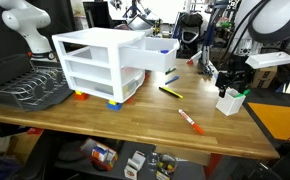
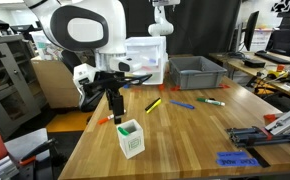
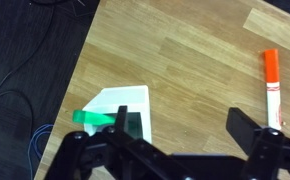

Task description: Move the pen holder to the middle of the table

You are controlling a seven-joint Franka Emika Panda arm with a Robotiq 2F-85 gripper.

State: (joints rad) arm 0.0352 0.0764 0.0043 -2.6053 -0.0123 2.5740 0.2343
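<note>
The gripper (image 3: 183, 130) is held wide open, with nothing between its jaws, above the pen holder (image 3: 120, 98). 1 green marker (image 3: 93, 117) is seen inside the holder, which stands close to the table (image 3: 185, 50) edge. 1 orange marker (image 3: 271, 80) lies nearby. Markings on the holder are too small to be read.

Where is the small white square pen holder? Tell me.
In both exterior views the pen holder stands near the end of the wooden table, under the gripper, beside an orange marker.
</note>
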